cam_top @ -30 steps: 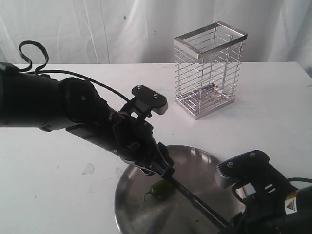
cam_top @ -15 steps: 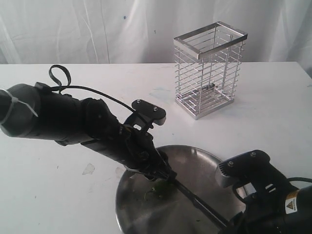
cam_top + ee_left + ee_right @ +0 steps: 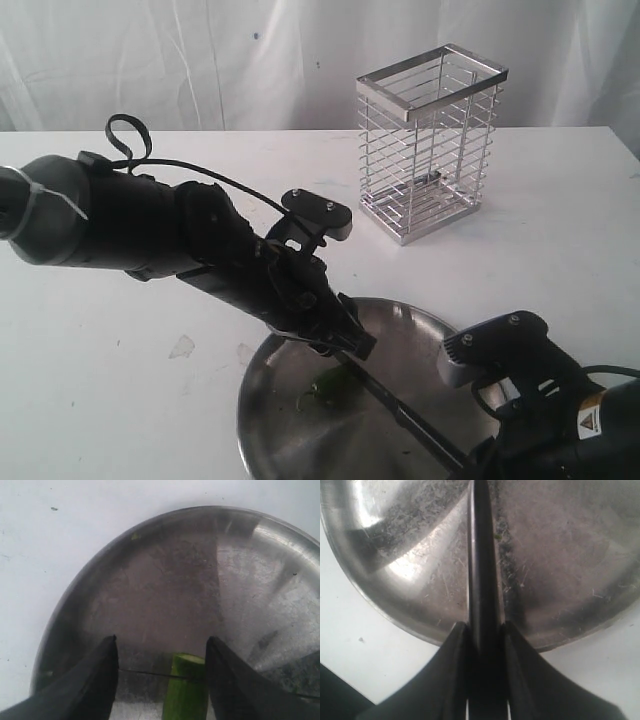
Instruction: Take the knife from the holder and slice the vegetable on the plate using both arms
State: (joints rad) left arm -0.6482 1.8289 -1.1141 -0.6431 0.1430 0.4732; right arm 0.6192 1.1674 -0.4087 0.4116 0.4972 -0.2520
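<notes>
The steel plate lies at the table's front. My left gripper hangs low over it, open. In the left wrist view the green vegetable, with a flat cut end, stands between the fingers, close to one of them. A thin dark line, the knife's edge, crosses from the other finger to it. My right gripper is shut on the knife, whose blade reaches up to the left gripper. Green bits of the vegetable show beside the blade. The right wrist view looks along the knife over the plate.
The chrome wire holder stands upright at the back right, with no knife in it. A white curtain closes off the far side. The left arm's grey sleeve with its zip tie stretches in from the left edge.
The left arm has slid in to the right and its gripper now sits lower over the plate. The whole green vegetable seen a second ago is still mostly in view, in shadow just below the gripper.
</notes>
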